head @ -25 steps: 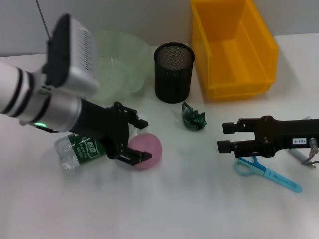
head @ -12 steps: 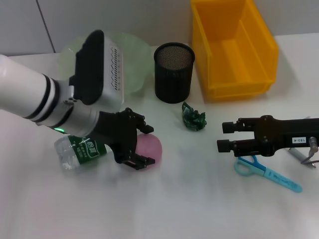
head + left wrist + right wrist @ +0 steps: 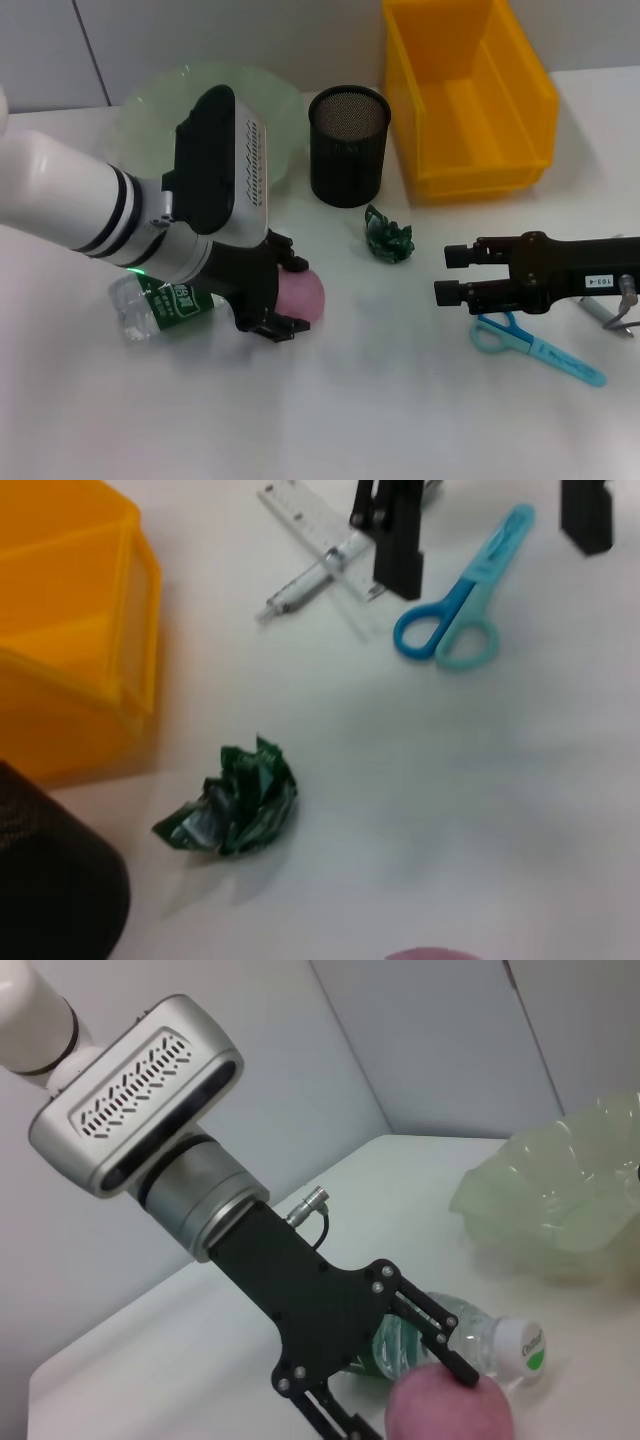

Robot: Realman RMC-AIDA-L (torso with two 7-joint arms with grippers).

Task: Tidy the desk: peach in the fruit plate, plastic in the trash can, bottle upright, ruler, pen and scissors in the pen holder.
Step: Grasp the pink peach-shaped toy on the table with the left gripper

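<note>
The pink peach lies on the table between the fingers of my left gripper, which is open and straddles it; both also show in the right wrist view, peach and gripper. A clear bottle with a green label lies on its side just left of the peach. Crumpled green plastic lies near the black mesh pen holder. My right gripper is open and empty, above the blue scissors. The ruler and pen lie crossed beside the scissors.
The pale green fruit plate stands at the back left, partly behind my left arm. The yellow bin stands at the back right. Bare table lies along the front edge.
My left arm has swung down and right, bringing its open fingers over the peach on both sides. The right arm has not moved.
</note>
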